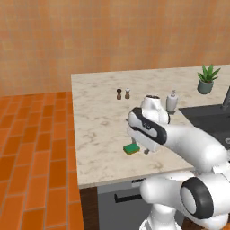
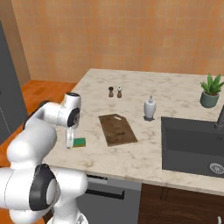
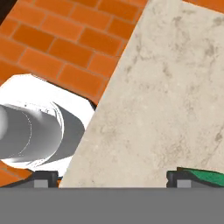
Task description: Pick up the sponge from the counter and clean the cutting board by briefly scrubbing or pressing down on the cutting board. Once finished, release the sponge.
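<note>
The green-topped sponge [image 2: 80, 142] lies on the marbled counter [image 2: 144, 87] near its front left corner, also seen as the sponge [image 1: 131, 148] in the left base view. My gripper [image 2: 69, 143] hangs low right beside it, open, nothing between its fingers. In the hand view the gripper [image 3: 111, 179] has its tips wide apart, and the sponge [image 3: 204, 176] shows just outside the right tip. The dark-brown cutting board [image 2: 117, 129] lies flat to the right of the sponge. In the left base view my arm hides the board.
Two small shakers [image 2: 115, 92] stand at mid-counter, and a white soap dispenser [image 2: 150, 108] stands beside the dark sink [image 2: 192, 144]. A potted plant [image 2: 211, 92] sits at the back right. The counter's left edge drops to orange tiled floor [image 1: 31, 148].
</note>
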